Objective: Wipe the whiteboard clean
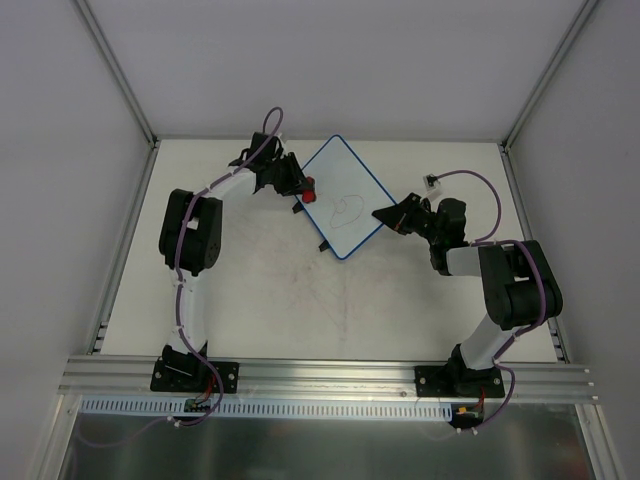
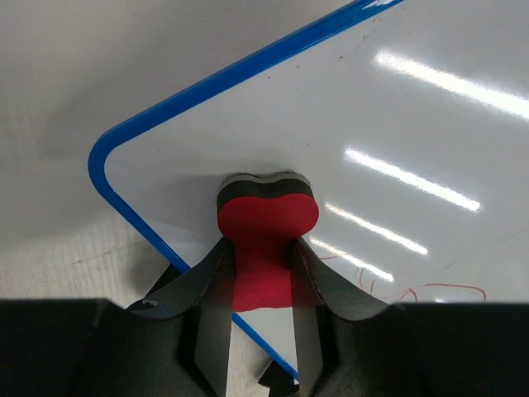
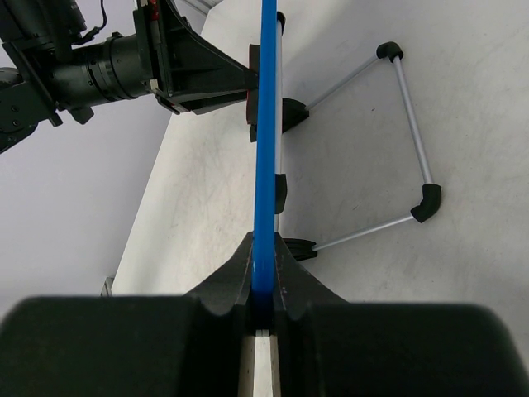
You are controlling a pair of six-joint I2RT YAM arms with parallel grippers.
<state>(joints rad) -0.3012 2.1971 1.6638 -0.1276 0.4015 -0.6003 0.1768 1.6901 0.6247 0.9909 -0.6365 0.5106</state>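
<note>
We see the whiteboard (image 1: pixel 345 197) at the far middle of the table (image 1: pixel 260 290), turned cornerwise between the two arms. Our right claw (image 3: pixel 263 273) is clamped on its blue rim (image 3: pixel 267 124), which the right wrist view shows edge-on, with a wire stand (image 3: pixel 412 124) beside the board. Our left claw (image 1: pixel 300 187) is closed tight on a red eraser (image 2: pixel 266 223), whose dark face touches the white surface near a rounded corner. A thin reddish scribble (image 1: pixel 347 208) marks the middle of the board.
</note>
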